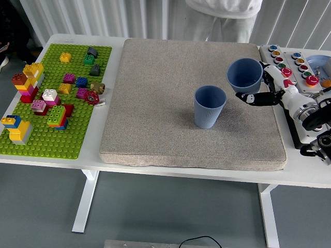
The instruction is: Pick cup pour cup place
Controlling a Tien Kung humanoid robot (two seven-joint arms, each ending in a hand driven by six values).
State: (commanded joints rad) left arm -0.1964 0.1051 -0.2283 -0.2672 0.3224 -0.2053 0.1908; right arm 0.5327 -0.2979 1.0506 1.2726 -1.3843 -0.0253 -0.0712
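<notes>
The right hand (266,88) comes in from the right side and its fingers (247,97) are wrapped around a blue cup (244,75). That held cup is up in the air, off the mat, over the far right part of the grey mat (155,103). Its open top shows and it looks a little tipped. A second blue cup (209,106) stands upright on the mat, a bit to the left of the held cup and nearer to the robot. The two cups are close but do not touch.

The grey mat lies in the middle of the white bench (62,157). On the left of the bench is a green brick plate (77,129) with many small toy bricks in lots of colours stuck on it, some in little stacks. On the far right of the bench is a grey box with round buttons (279,59) in red, green, yellow and blue; the robot's wrist is above it. A person (222,18) in light clothes stands at the far side of the bench. The person's hands cannot be seen.
</notes>
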